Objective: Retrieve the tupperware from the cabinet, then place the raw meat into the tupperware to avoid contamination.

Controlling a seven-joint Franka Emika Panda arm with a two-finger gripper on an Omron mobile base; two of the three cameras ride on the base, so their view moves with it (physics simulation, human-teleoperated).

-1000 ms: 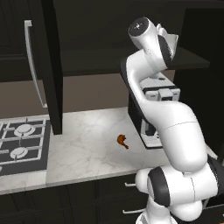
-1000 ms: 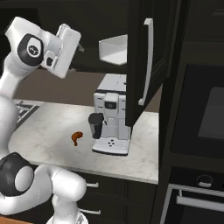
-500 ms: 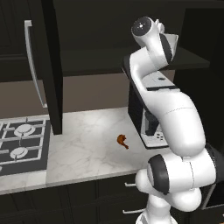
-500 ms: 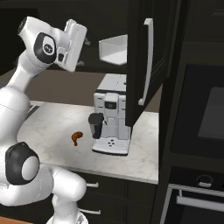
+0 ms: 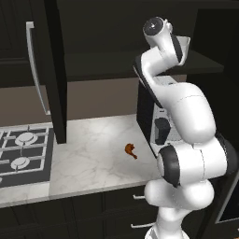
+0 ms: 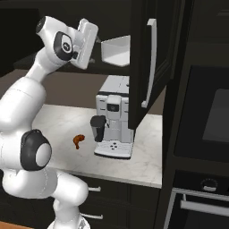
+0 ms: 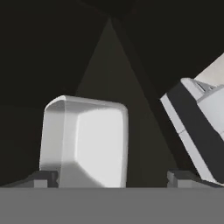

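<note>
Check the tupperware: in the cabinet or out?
In. The tupperware sits on the cabinet shelf behind the open door; gripper open, facing it, not holding.

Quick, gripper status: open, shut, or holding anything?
Gripper: open, holding nothing; fingers still short of the tupperware on the cabinet shelf.

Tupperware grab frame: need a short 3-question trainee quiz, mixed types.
1. True or false: the tupperware sits on the cabinet shelf.
2. The raw meat lies: A) on the stove B) on the counter, left of the coffee machine C) in the tupperware.
3. Fill in: in the hand view, the fingers stand ____, still short of the tupperware.

Key: 1 true; 2 B; 3 open.
</note>
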